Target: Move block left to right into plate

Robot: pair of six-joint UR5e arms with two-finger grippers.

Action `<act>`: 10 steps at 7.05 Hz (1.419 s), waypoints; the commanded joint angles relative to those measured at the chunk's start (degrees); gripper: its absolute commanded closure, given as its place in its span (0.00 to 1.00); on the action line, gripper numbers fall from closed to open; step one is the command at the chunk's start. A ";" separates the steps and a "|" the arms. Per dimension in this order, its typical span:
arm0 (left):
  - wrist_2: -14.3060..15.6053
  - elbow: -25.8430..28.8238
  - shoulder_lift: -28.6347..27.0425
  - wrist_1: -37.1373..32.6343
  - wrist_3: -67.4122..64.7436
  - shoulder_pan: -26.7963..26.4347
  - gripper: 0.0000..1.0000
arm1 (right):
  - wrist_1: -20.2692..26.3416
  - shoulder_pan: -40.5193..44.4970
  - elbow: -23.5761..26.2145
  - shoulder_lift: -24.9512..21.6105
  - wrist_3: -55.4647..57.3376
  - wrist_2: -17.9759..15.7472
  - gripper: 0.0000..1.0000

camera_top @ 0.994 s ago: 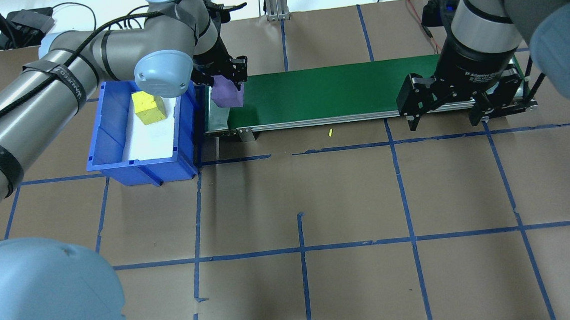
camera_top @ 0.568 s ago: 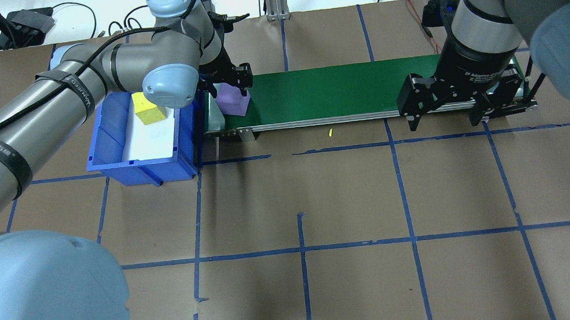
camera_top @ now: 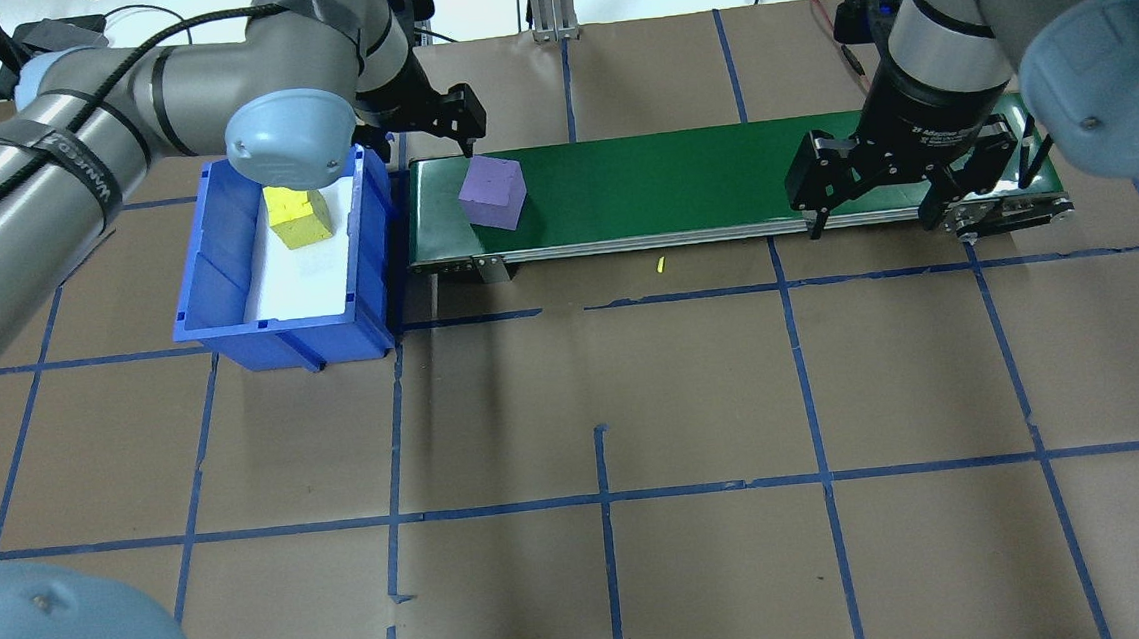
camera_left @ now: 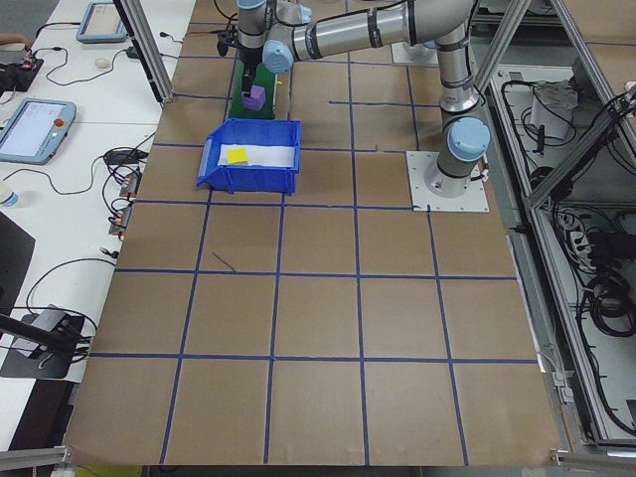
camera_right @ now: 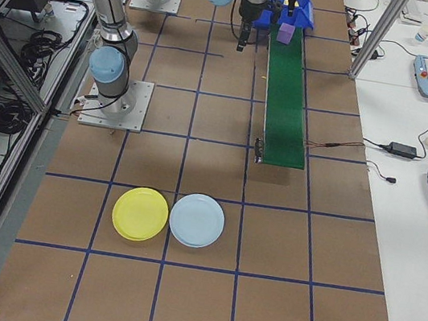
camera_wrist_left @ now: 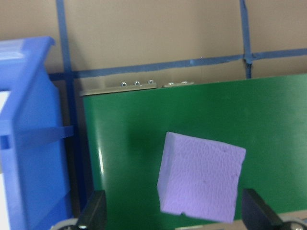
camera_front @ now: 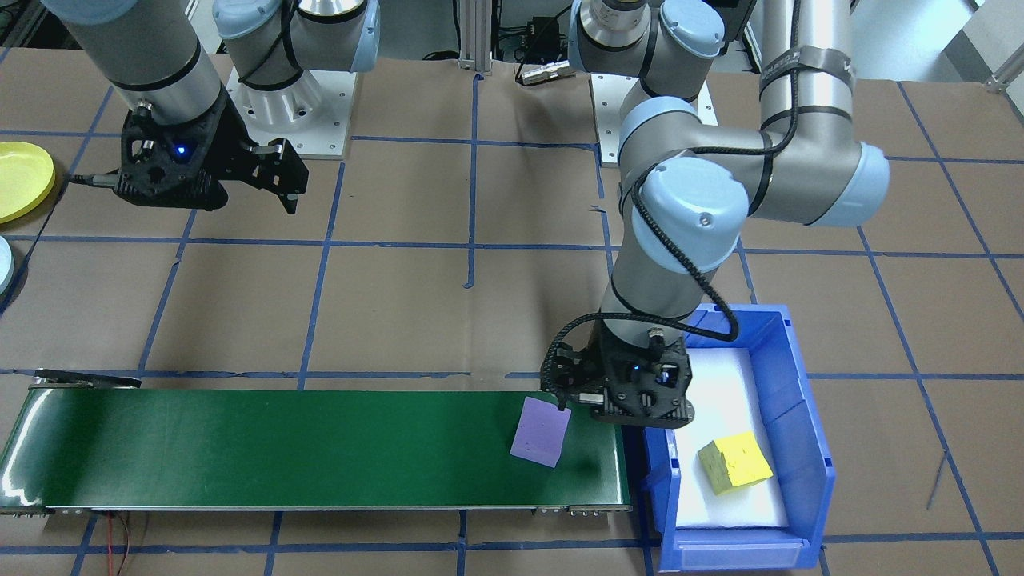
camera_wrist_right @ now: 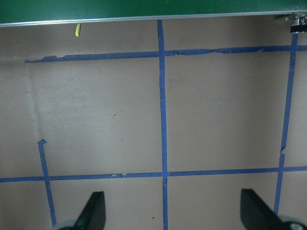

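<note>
Purple foam block [camera_top: 492, 193] now sits free on the green conveyor belt [camera_top: 680, 176], near its left end. My left gripper [camera_top: 435, 118] has let go, fingers spread, and pulled back; my right gripper [camera_top: 866, 193] is moving, open, at the far end, the round yellow plate [camera_right: 140, 214] unfilled.

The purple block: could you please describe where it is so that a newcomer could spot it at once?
Find the long green conveyor belt across the table's far side, then go to its end beside the blue bin. The purple block sits alone on the belt there, just below the open left gripper. The only other block is yellow and lies inside the bin.
</note>
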 commanded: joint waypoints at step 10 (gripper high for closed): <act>-0.86 -2.40 -8.78 5.46 -2.43 14.75 0.00 | -27.06 0.12 -9.12 28.26 7.27 20.12 0.00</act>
